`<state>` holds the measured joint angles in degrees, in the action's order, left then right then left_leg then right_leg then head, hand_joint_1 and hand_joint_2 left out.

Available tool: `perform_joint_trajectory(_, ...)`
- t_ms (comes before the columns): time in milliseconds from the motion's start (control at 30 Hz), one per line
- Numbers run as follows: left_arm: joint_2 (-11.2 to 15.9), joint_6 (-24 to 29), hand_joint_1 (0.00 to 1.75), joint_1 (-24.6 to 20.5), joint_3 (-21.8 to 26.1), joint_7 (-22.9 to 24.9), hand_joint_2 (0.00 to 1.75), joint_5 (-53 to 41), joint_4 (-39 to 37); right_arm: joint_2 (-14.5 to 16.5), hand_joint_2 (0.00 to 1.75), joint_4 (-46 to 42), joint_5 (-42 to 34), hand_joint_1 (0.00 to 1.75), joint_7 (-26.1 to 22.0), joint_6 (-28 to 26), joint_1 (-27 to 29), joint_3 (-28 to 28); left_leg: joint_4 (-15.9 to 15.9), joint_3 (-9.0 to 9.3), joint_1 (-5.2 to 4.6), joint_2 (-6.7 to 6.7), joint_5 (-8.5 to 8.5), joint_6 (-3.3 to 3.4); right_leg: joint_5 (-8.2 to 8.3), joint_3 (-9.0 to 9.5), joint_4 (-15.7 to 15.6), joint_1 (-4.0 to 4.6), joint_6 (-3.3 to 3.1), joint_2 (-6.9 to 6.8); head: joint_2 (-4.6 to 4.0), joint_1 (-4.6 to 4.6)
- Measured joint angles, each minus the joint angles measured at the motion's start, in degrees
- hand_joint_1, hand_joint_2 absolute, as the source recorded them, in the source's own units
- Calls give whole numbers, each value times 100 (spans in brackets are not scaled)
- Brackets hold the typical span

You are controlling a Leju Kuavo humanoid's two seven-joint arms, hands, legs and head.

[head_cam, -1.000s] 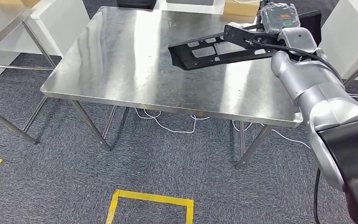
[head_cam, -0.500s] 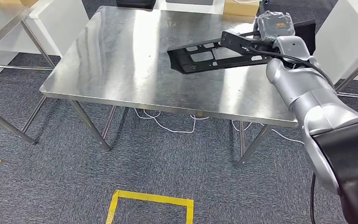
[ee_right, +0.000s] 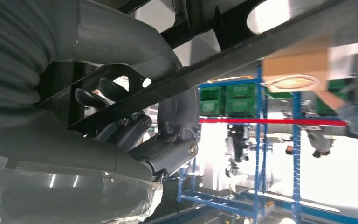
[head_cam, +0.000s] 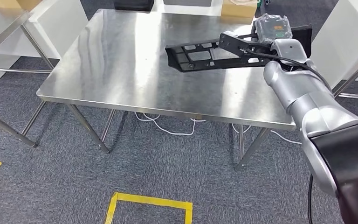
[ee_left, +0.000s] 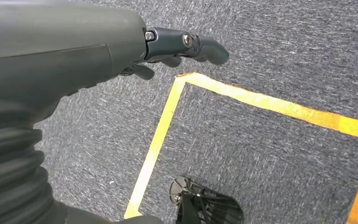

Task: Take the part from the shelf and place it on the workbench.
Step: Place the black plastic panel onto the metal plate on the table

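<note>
Right hand (head_cam: 272,28) gripping the black part (head_cam: 205,53) above the workbench (head_cam: 121,70); lower it level until flat before releasing; left hand (ee_left: 168,46) hangs empty, fingers apart.

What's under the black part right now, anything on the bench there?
Under the black part, held by the right hand, lies bare steel workbench seen through its cutouts. The strip beneath its solid frame is covered.
</note>
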<state>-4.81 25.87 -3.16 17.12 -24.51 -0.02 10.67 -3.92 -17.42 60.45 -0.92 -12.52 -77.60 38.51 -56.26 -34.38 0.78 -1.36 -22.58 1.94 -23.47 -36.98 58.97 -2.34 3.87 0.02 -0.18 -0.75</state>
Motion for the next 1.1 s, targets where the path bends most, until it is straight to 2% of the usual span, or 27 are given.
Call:
perform_joint_trajectory(33,2,2,0,-2,2,-5,175,1,0,13,175,0,5,175,-1,2,-2,-3,-29,-8,-6,1,-29,-39,31,74,-123,9,-40,4,0,-2)
perform_joint_trajectory(67,5,10,0,-2,5,-15,175,6,0,34,175,-1,18,175,-2,3,-4,-8,-61,-13,2,4,-71,-88,55,151,-236,10,-109,11,0,-6)
perform_joint_trajectory(100,3,20,0,-1,15,-32,175,20,0,68,175,-3,34,175,-3,5,-7,-15,-260,-90,15,30,-193,-142,35,200,-246,23,-211,24,0,-15)
perform_joint_trajectory(133,-2,31,0,0,29,-49,175,36,0,109,175,-5,54,175,-3,10,-5,-21,-650,-268,33,58,-380,-191,11,239,-256,24,-312,33,0,-24)
perform_joint_trajectory(167,-8,40,0,3,43,-62,175,51,0,142,175,-7,70,175,-2,13,-3,-25,-1112,-499,51,85,-575,-230,-19,290,-262,28,-382,39,0,-30)
perform_joint_trajectory(200,-14,45,0,4,56,-69,175,64,0,170,175,-8,80,175,-2,16,1,-27,-1590,-760,55,110,-738,-256,-53,340,-267,41,-426,42,0,-32)
perform_joint_trajectory(233,-17,46,0,6,63,-69,175,68,0,186,175,-8,85,175,-2,20,6,-27,-1840,-938,56,113,-760,-259,-82,376,-266,50,-445,43,0,-32)
perform_joint_trajectory(267,-19,48,0,7,66,-69,175,70,0,197,175,-8,87,175,-2,21,9,-28,-1797,-973,57,113,-640,-251,-110,410,-266,54,-449,44,0,-33)
perform_joint_trajectory(300,-19,50,0,8,69,-69,175,72,0,206,175,-9,88,175,-2,21,8,-28,-1546,-903,59,115,-426,-237,-143,451,-266,53,-441,45,0,-32)
perform_joint_trajectory(367,-18,51,0,8,80,-69,175,72,0,224,175,-9,90,175,-2,22,-9,-28,-770,-590,52,141,46,-195,-213,526,-262,74,-396,47,0,-33)
perform_joint_trajectory(400,-18,51,0,6,86,-69,175,72,0,230,175,-9,91,175,-2,22,-22,-28,-449,-450,42,159,169,-168,-244,546,-260,94,-365,49,0,-33)
perform_joint_trajectory(433,-20,51,0,4,90,-72,175,72,0,233,175,-9,91,175,-2,24,-35,-28,-262,-370,28,177,209,-143,-268,554,-265,118,-333,50,0,-29)
perform_joint_trajectory(467,-23,51,0,2,92,-77,175,72,0,234,175,-9,93,175,-2,25,-44,-28,-186,-336,10,184,180,-117,-288,554,-276,141,-301,45,0,-24)
perform_joint_trajectory(533,-38,51,0,2,93,-94,175,73,1,229,175,-10,101,175,-2,30,-55,-31,-141,-304,-2,179,143,-61,-332,554,-277,154,-243,25,0,-5)
perform_joint_trajectory(567,-48,51,0,4,93,-104,175,73,1,226,175,-11,105,175,-2,30,-61,-34,-115,-276,-6,169,135,-21,-390,502,-175,158,-232,15,0,-1)
perform_joint_trajectory(600,-54,51,0,4,94,-111,175,74,2,222,175,-11,108,175,-3,31,-66,-37,-88,-246,-9,161,129,22,-496,366,80,162,-244,9,0,7)
perform_joint_trajectory(667,-56,51,0,-3,97,-120,175,74,2,205,175,-5,108,175,-3,34,-45,-39,-70,-211,-26,131,96,102,-774,-131,921,162,-305,7,0,12)
perform_joint_trajectory(700,-55,51,0,-5,97,-121,175,74,2,193,175,-1,108,175,-2,37,-20,-39,-71,-198,-38,113,77,123,-871,-383,1307,162,-322,7,0,17)
perform_joint_trajectory(733,-56,51,0,-5,97,-122,175,74,2,182,175,3,109,175,-2,39,10,-39,-72,-178,-48,91,56,134,-883,-554,1513,164,-311,7,0,17)
perform_joint_trajectory(767,-58,51,0,0,98,-122,175,75,2,175,175,5,111,175,-2,45,34,-40,-75,-149,-60,69,31,137,-785,-605,1475,168,-279,7,0,19)
perform_joint_trajectory(800,-62,51,0,5,98,-122,175,75,2,173,175,5,115,175,-2,50,46,-41,-76,-113,-73,53,3,135,-602,-551,1224,172,-239,7,0,18)
perform_joint_trajectory(867,-73,51,0,11,100,-122,175,75,2,172,175,4,124,175,-2,64,37,-53,-85,-35,-111,23,-66,114,-130,-242,364,190,-186,6,0,18)
perform_joint_trajectory(900,-79,51,0,9,101,-122,175,75,1,172,175,5,128,175,-2,71,22,-62,-93,-7,-132,13,-106,97,40,-95,9,203,-200,6,0,15)
perform_joint_trajectory(933,-84,51,0,7,102,-123,175,74,1,172,175,5,132,175,-2,80,11,-72,-102,12,-151,5,-142,77,134,5,-211,208,-231,7,0,11)
perform_joint_trajectory(1000,-86,51,0,5,105,-123,175,74,0,177,175,4,140,175,-2,96,-1,-85,-112,32,-153,3,-204,30,155,64,-304,205,-311,9,0,6)
perform_joint_trajectory(1033,-78,52,0,6,108,-122,175,74,3,182,175,-1,145,175,-2,100,-4,-87,-126,29,-139,8,-236,3,146,88,-317,175,-342,11,0,8)
perform_joint_trajectory(1100,-69,54,0,8,116,-125,175,74,8,189,175,-10,153,175,-2,101,-17,-89,-364,-60,-109,35,-379,-82,111,169,-347,126,-430,16,0,-5)
